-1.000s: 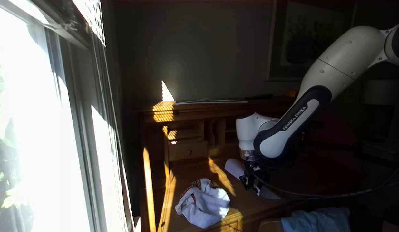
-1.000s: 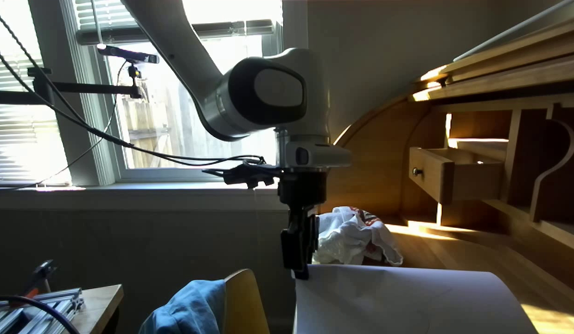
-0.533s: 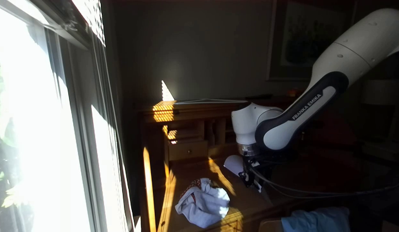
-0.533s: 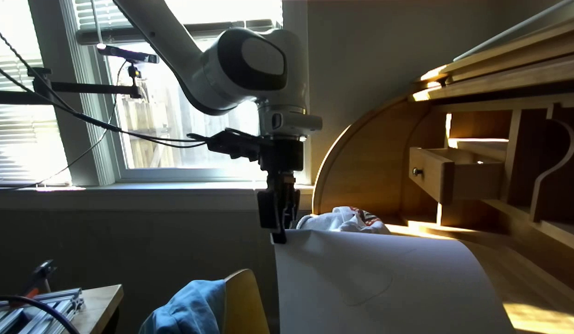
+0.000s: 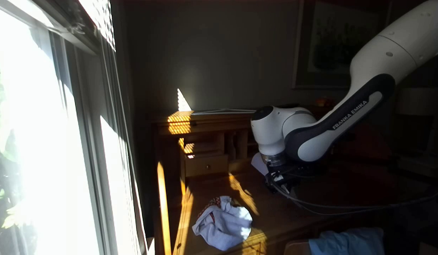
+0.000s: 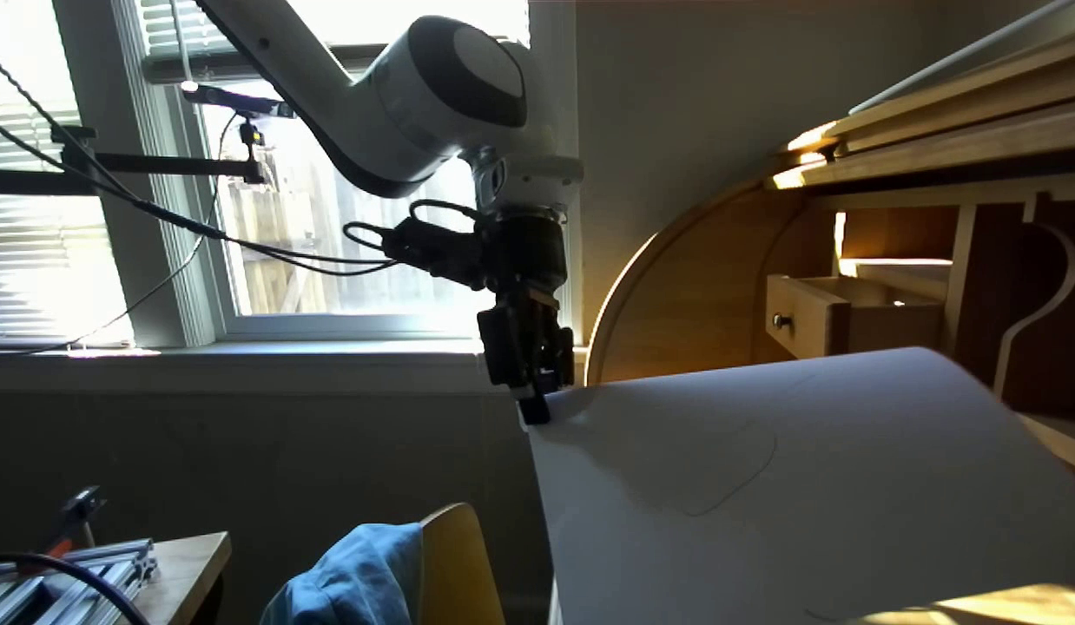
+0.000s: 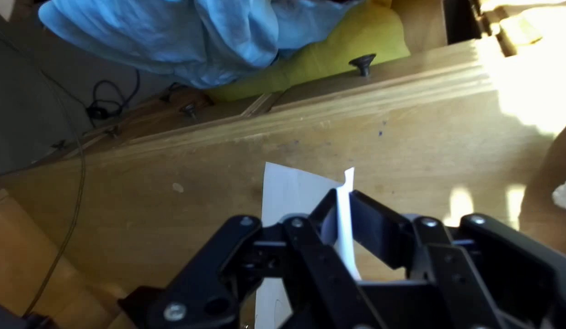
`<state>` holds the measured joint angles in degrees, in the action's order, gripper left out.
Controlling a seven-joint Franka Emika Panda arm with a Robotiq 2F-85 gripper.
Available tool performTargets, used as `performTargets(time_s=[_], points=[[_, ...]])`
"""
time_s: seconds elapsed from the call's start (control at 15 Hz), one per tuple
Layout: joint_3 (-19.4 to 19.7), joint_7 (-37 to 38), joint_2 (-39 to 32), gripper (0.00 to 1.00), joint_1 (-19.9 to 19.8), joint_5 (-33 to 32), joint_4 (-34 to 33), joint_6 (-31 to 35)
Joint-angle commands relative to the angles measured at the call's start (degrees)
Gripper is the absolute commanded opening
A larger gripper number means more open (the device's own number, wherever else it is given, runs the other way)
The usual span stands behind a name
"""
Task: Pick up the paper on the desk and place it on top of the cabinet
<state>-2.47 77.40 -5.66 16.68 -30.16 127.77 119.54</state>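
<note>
My gripper (image 6: 534, 410) is shut on the near edge of a large white sheet of paper (image 6: 763, 486) and holds it above the desk. The sheet bends away from the fingers and spreads towards the cabinet. In the wrist view, the fingertips (image 7: 343, 194) pinch a bright strip of it, and more of the paper (image 7: 292, 183) shows beside the left finger over the wooden desk (image 7: 173, 205). In an exterior view, the gripper (image 5: 281, 189) hides most of the paper (image 5: 258, 163). The wooden cabinet top (image 6: 980, 117) is higher than the gripper; it also shows in an exterior view (image 5: 219, 118).
A crumpled white cloth (image 5: 224, 225) lies on the desk. A small drawer (image 6: 807, 321) under the cabinet top stands pulled out. A thin white object (image 6: 954, 61) lies on the cabinet top. A chair with a blue cloth (image 6: 355, 577) stands at the desk's front.
The gripper has risen with the paper shut in it and tilted slightly. The sheet has lifted off the desk, and its far part has swung up, covering the white cloth in an exterior view.
</note>
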Motion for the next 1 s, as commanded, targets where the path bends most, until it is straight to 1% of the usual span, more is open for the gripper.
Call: performTargets(time_s=[0.0, 0.27, 0.53, 0.67, 0.8, 0.93], points=[[-2.30, 9.62, 0.26, 0.03, -0.58, -9.47, -1.22, -5.47], [-3.85, 12.61, -0.64, 0.03, -1.09, -10.56, -2.22, -10.46], [-4.22, 15.68, -0.93, 0.03, -1.51, -12.76, -2.81, -14.48], [-4.40, 17.45, -1.07, 0.03, -1.58, -15.37, -2.99, -16.17], [-4.88, 19.87, -1.50, 0.03, -1.23, -20.11, -3.13, -18.39], [-5.56, 21.99, -2.02, 0.03, -0.93, -23.54, -3.11, -20.43]])
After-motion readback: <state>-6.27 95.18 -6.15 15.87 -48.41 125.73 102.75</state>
